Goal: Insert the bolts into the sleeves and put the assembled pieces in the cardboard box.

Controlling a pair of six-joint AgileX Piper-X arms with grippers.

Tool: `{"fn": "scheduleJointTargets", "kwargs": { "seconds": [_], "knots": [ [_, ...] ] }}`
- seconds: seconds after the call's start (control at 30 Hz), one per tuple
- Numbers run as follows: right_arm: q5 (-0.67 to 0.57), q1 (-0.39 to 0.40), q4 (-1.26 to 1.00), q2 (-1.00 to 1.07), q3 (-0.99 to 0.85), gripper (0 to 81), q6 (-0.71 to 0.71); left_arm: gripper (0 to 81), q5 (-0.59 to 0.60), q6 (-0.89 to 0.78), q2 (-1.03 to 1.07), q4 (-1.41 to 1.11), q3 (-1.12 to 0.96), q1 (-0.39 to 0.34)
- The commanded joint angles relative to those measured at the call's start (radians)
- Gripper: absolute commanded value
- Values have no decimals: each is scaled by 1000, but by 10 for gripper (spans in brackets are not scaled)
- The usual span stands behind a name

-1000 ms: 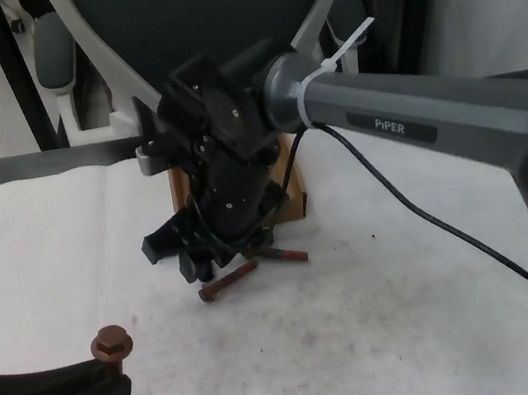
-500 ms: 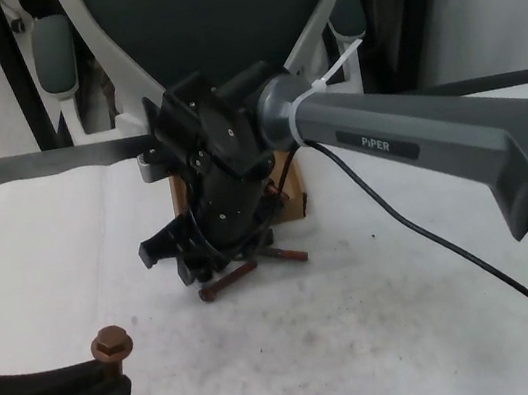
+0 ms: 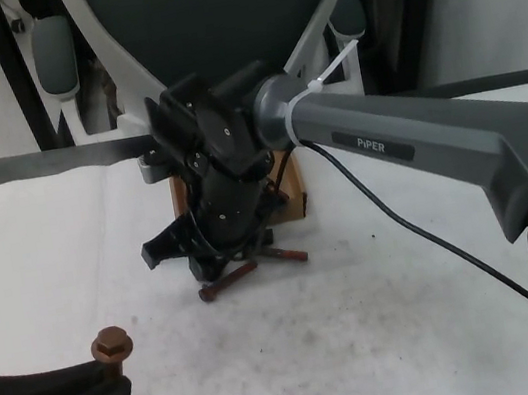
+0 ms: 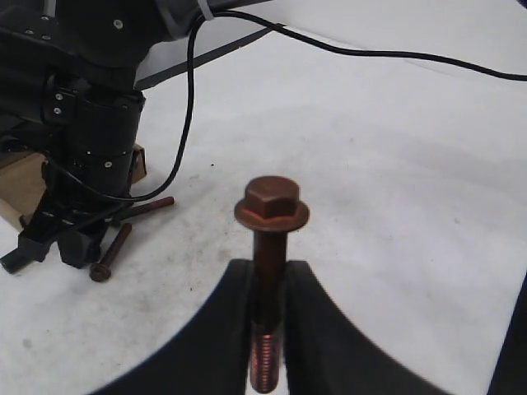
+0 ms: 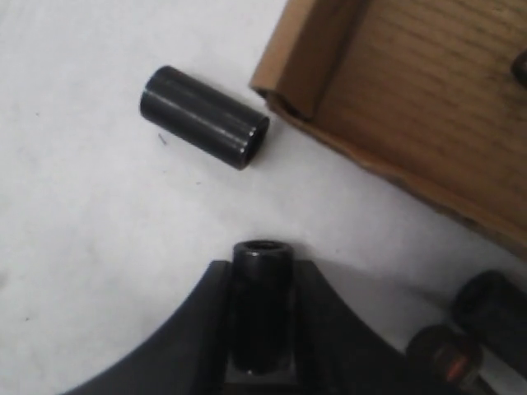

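Left gripper is closed narrowly on the threaded shank of a copper-coloured metal bolt with a hexagonal flanged head. The bolt stands upright, head above the fingers, at the bench's near left corner, well apart from the other arm.

The right gripper is clamped on a short black metal cylindrical sleeve, whose open bore shows at the end past the fingers. It hangs low over the white bench cover, near the brown cardboard box. A second black cylindrical sleeve lies on its side on the cover, just beside the box's corner. Two loose copper-coloured bolts, one and another, lie flat on the cover under the right gripper, near the box.
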Motion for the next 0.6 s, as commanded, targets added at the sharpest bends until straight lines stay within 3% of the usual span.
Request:
{"fn": "scheduleJointTargets", "kwargs": {
  "seconds": [0.0, 0.2, 0.57],
  "knots": [
    [-3, 2, 65, 6, 2, 3, -35, 8, -2, -3, -13, -9, -1, 2],
    [82, 6, 41, -86, 2, 3, -128, 8, -2, -49, -13, -13, -7, 2],
    [114, 6, -82, -377, 82, 3, -190, 8, -2, -155, -13, -178, -7, 2]
  ]
}}
